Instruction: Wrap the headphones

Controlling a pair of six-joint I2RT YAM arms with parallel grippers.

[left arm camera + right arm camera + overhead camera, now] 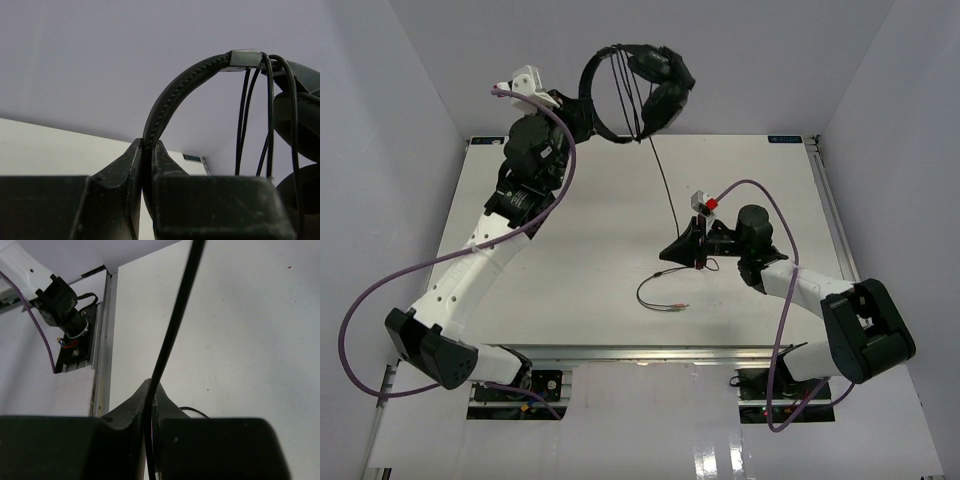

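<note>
The black headphones [655, 85] hang in the air over the table's far edge. My left gripper [582, 118] is shut on their thin headband [175, 92], which is pinched between the fingertips of the left gripper [150, 146]. A few turns of the thin black cable [242, 115] cross the headband beside the earcups [300, 125]. From there the cable [665, 190] runs down to my right gripper [682, 250], low over the table's middle. The right gripper [152, 390] is shut on the cable [175, 325]. The cable's loose end with its plugs [678, 306] lies looped on the table.
The white table [590, 260] has metal rails at its right edge [830, 220] and near edge. Purple robot cables [380, 290] loop beside each arm. A black mount with a purple cable [62, 310] sits past the table's edge. White walls enclose the space.
</note>
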